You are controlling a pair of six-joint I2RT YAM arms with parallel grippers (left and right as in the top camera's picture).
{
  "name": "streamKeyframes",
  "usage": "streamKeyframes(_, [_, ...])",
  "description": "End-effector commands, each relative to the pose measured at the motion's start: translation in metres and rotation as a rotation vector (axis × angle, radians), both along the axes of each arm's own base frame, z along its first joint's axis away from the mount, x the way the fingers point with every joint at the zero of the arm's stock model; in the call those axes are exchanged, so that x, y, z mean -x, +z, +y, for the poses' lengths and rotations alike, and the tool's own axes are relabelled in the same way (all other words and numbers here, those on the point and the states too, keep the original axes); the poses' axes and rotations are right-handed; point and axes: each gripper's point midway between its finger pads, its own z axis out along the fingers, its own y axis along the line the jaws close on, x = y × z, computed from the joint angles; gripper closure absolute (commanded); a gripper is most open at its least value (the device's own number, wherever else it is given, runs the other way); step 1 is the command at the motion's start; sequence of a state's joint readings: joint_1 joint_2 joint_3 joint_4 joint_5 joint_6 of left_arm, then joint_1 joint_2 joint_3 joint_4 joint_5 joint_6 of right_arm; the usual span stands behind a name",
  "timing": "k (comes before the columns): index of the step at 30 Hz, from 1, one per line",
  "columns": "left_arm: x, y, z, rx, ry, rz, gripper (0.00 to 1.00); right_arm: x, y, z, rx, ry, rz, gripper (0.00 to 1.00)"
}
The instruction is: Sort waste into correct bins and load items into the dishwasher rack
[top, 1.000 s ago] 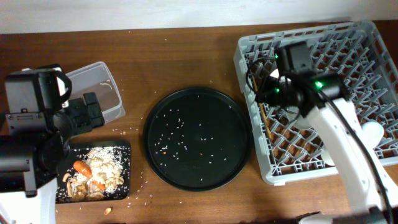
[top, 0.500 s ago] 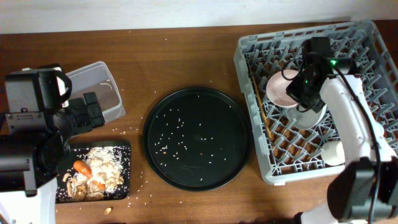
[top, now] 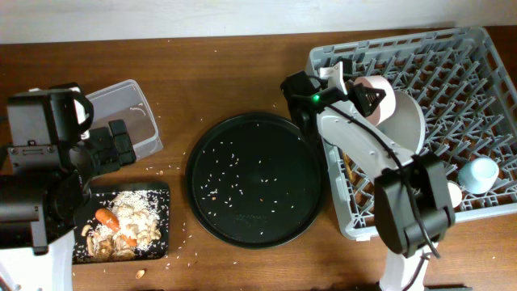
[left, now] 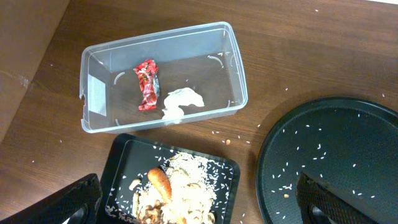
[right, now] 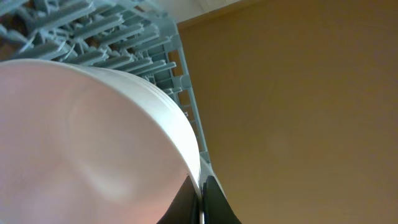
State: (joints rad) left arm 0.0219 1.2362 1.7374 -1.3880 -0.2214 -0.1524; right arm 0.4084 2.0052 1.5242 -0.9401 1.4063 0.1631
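R end effector (right: 200, 186): fingers are closing together on the rim of the plate, which is passing between them; clamped on it, no gap showing.
Plate (top: 380, 92): pale, pinkish face; is standing tilted on edge over the far-left part of the rack, in the R end effector's grip. In the R wrist view it is filling most of the frame.
Rack (top: 452, 65): grey, pegged; is sitting at the R side of the table, its pegs showing behind the plate in the R wrist view.
Second plate: white; is resting in the rack, just beside the plate.
Blue cup (top: 483, 174): is sitting in the rack near its R edge, well apart from the plate.
L end effector (left: 198, 180): fingers are standing wide apart, holding nothing; is hovering above the tub.
Tub (left: 205, 78): clear plastic; is sitting on the table at far L, just beside the black tray.
Wrapper (left: 147, 84): red, crinkled; is lying inside the tub.
Tissue (left: 180, 101): white, crumpled; is lying inside the tub, just beside the wrapper.
Black tray (left: 127, 162): shallow, rectangular; is carrying a heap of rice w/ the waste below.
Carrot (left: 160, 182): short, orange; is lying on the black tray, against the rice.
Food scraps (left: 144, 211): brown bits; are lying on the black tray next to the carrot.
Round tray (top: 257, 179): large, black; is sitting mid-table btwn the black tray and the rack.
Rice grains (top: 234, 182): are lying scattered over the round tray.
Table (top: 242, 73): brown wood; is carrying all of the above.
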Motion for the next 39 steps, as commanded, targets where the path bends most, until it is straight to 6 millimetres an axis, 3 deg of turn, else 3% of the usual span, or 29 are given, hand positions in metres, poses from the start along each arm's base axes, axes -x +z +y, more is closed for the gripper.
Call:
streamKeyframes(1, [0.000,0.001,0.002,-0.008,0.000,-0.004,0.01,0.000,-0.001,0.022,0.061,0.052,0.036,0.96])
streamKeyframes(2, [0.000,0.001,0.002,-0.008,0.000,-0.004,0.01,0.004,-0.010,0.041,0.031,0.103,0.080,0.95])
streamKeyframes(3, [0.000,0.001,0.002,-0.008,0.000,-0.004,0.00,0.010,-0.018,0.057,0.006,0.146,0.134,0.80])
streamKeyframes(4, [0.000,0.001,0.002,-0.008,0.000,-0.004,0.01,0.015,-0.018,0.072,-0.001,0.177,0.125,0.43])
streamKeyframes(5, [0.000,0.001,0.002,-0.008,-0.001,-0.004,0.01,0.018,-0.016,0.080,-0.030,0.192,0.099,0.21])
streamKeyframes(6, [0.000,0.001,0.002,-0.008,0.000,-0.004,0.01,0.020,-0.004,0.094,-0.112,0.224,0.065,0.13])
streamKeyframes(7, [0.000,0.001,0.002,-0.008,-0.001,-0.004,0.01,0.020,0.006,0.098,-0.176,0.236,0.043,0.12])
streamKeyframes(10, [0.000,0.001,0.002,-0.008,0.000,-0.004,0.01,0.039,0.075,0.123,-0.619,0.352,-0.039,0.10])
streamKeyframes(12, [0.000,0.001,0.002,-0.008,-0.001,-0.004,0.01,0.087,0.120,0.167,-1.026,0.521,0.017,0.09])
streamKeyframes(13, [0.000,0.001,0.002,-0.008,-0.001,-0.004,0.01,0.126,0.157,0.201,-1.253,0.695,0.053,0.00])
streamKeyframes(15, [0.000,0.001,0.002,-0.008,0.000,-0.004,0.01,0.198,0.220,0.236,-1.511,1.009,0.096,0.01])
streamKeyframes(16, [0.000,0.001,0.002,-0.008,0.000,-0.004,0.01,0.227,0.233,0.231,-1.517,1.106,0.129,0.01])
streamKeyframes(17, [0.000,0.001,0.002,-0.008,0.000,-0.004,0.01,0.235,0.239,0.212,-1.443,1.142,0.104,0.02])
streamKeyframes(18, [0.000,0.001,0.002,-0.008,0.000,-0.004,0.01,0.250,0.240,0.171,-1.378,1.098,0.053,0.02])
streamKeyframes(21, [0.000,0.001,0.002,-0.008,-0.001,-0.004,0.01,0.276,0.248,0.097,-1.350,0.984,-0.134,0.01])
streamKeyframes(23, [0.000,0.001,0.002,-0.008,0.000,-0.004,0.01,0.261,0.242,0.061,-1.320,0.844,-0.338,0.01])
streamKeyframes(25, [0.000,0.001,0.002,-0.008,0.000,-0.004,0.01,0.237,0.215,0.048,-1.340,0.754,-0.482,0.01])
streamKeyframes(26, [0.000,0.001,0.002,-0.008,-0.001,-0.004,0.01,0.220,0.177,0.043,-1.354,0.724,-0.546,0.01])
streamKeyframes(28, [0.000,0.001,0.002,-0.008,0.000,-0.004,0.00,0.222,0.086,0.027,-1.364,0.641,-0.563,0.01])
streamKeyframes(30, [0.000,0.001,0.002,-0.008,0.000,-0.003,0.01,0.219,0.033,0.015,-1.334,0.647,-0.664,0.01])
streamKeyframes(33, [0.000,0.001,0.002,-0.008,-0.001,-0.003,0.01,0.199,-0.005,0.013,-1.300,0.737,-0.799,0.01])
streamKeyframes(35, [0.000,0.001,0.002,-0.008,0.000,-0.003,0.01,0.184,-0.018,0.014,-1.279,0.800,-0.871,0.01])
streamKeyframes(36, [0.000,0.001,0.002,-0.008,-0.001,-0.003,0.01,0.181,-0.036,0.013,-1.283,0.778,-0.851,0.01])
streamKeyframes(39, [0.000,0.001,0.002,-0.008,-0.001,-0.003,0.00,0.181,-0.036,0.013,-1.282,0.779,-0.853,0.01])
